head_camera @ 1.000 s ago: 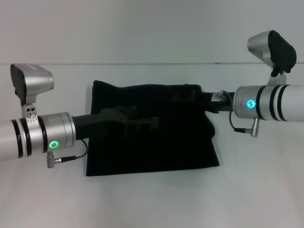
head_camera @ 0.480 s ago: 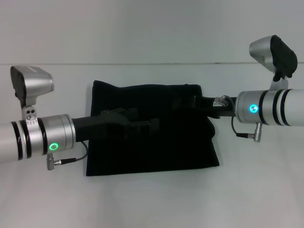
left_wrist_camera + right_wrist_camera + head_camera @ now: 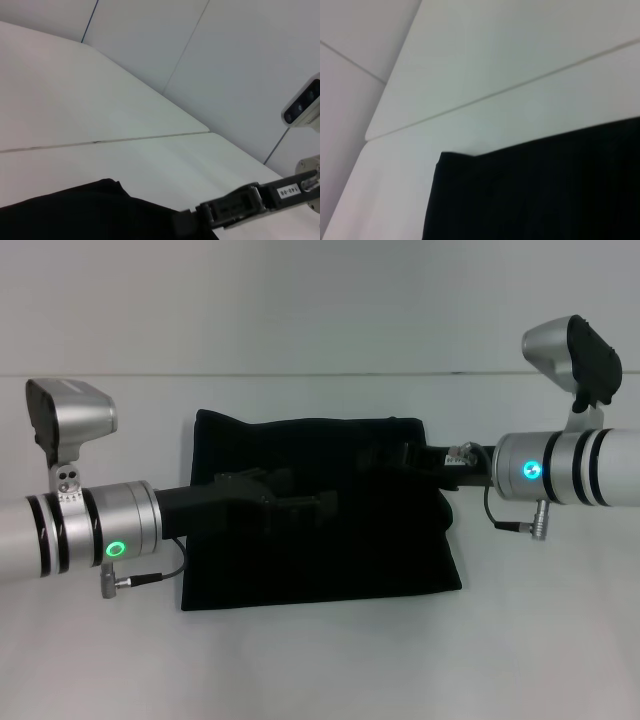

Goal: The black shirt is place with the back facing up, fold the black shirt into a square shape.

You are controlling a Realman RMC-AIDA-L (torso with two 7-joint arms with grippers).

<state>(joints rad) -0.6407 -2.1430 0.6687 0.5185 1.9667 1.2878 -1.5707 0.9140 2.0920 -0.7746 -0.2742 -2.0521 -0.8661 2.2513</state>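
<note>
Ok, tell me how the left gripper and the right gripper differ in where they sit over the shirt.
The left gripper reaches in over the middle of the black shirt; the right gripper sits nearer the shirt's far right corner. The left gripper lies nearer the robot, the right gripper farther off. Both are black, low over the cloth, pointing inward.

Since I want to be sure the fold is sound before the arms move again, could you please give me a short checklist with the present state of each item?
1. Black shirt lies in a compact, roughly square block on the table: ok.
2. Far left corner of the block is tidy, seen in the right wrist view: ok.
3. Right edge is straight: not ok, it bulges outward.
4. Left gripper is over the shirt's middle; it holds no cloth: ok.
5. Right gripper is over the far right corner; whether it holds cloth: cannot tell.
</note>
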